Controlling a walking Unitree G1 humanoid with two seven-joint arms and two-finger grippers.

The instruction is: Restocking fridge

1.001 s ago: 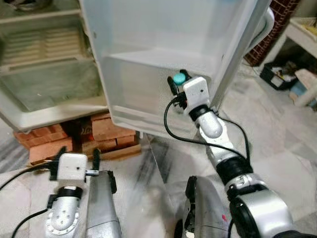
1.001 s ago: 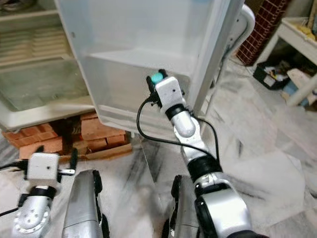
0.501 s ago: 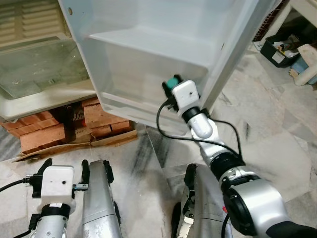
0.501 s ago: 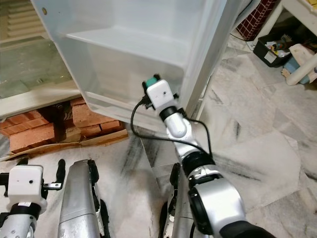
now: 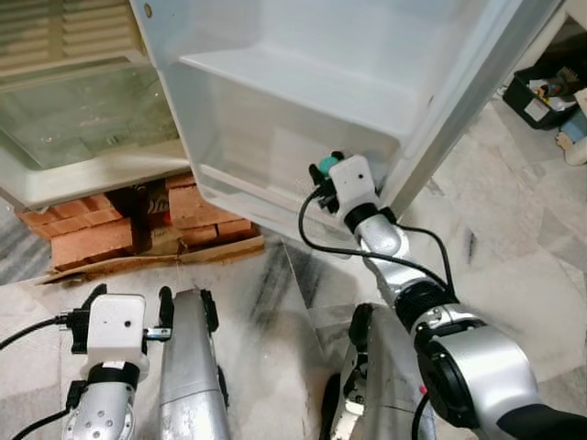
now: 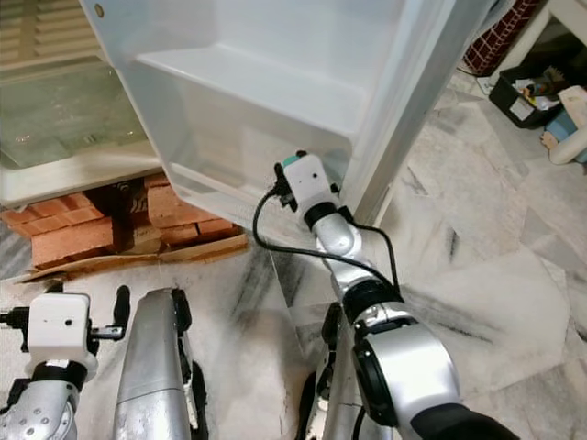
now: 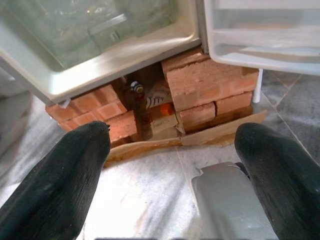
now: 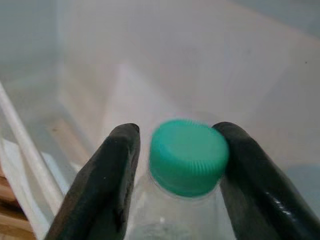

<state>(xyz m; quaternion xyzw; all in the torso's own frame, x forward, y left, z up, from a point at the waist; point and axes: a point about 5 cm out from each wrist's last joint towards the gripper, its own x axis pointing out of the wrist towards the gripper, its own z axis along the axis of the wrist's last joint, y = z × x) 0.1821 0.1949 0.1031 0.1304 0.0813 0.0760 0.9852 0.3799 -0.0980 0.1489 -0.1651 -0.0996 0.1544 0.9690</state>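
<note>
Lowering bottle [image 8: 182, 175] into door shelf [image 5: 275, 119]: my right pincer [image 5: 323, 170] grips it below the green cap [image 8: 187, 156], just above the shelf's lower lip. Best keep it upright, release once seated. Left pincer [image 7: 175, 175] idle, spread, low over the floor. Since half a second ago, view shifted; grip unchanged.

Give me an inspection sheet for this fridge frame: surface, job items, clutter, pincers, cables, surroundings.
Surface: marble floor, grey-veined.
Job's things: bottle with green cap, at the lower shelf of the open fridge door.
Clutter: box of odds and ends by the right edge.
Pincers: right pincer shut on the bottle's neck; left pincer open, low over the floor.
Cables: black cable looping off the right wrist.
Surroundings: fridge propped on bricks and cardboard.
</note>
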